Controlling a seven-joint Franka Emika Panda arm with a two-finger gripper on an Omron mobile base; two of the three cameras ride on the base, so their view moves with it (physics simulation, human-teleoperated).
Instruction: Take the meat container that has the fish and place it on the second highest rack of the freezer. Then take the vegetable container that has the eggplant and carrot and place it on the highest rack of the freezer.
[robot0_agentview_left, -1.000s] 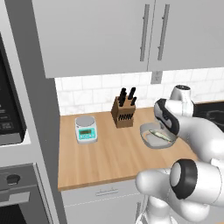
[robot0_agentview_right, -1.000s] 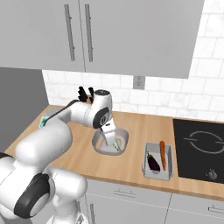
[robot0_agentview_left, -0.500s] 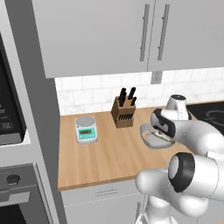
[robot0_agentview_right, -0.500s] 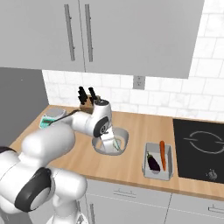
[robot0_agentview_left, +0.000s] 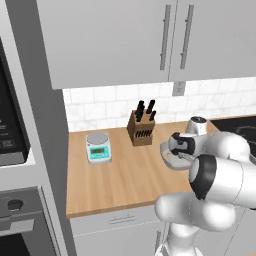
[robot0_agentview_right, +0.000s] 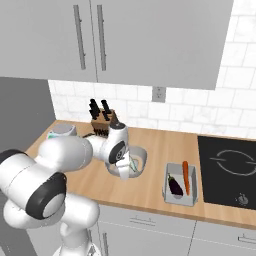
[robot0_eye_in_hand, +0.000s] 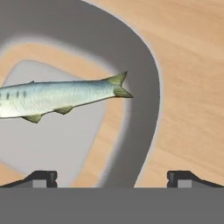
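Claw (robot0_eye_in_hand: 112, 177) spread wide and empty, poised just above the grey bowl (robot0_eye_in_hand: 144, 87), one fingertip over its inside, the other beyond its rim. Fish (robot0_eye_in_hand: 57, 98) lying inside the bowl on the wooden table (robot0_agentview_right: 155, 150). Nearby to the right, tray (robot0_agentview_right: 180, 192) with eggplant (robot0_agentview_right: 175, 186) and carrot (robot0_agentview_right: 185, 176).

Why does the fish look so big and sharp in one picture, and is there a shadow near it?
In the hand view the camera sits right over the fish, so it looks large and crisp, with a soft dark shadow curving along the bowl. In the right base view the bowl is small and partly hidden behind the arm. Lighting is even, without glare.
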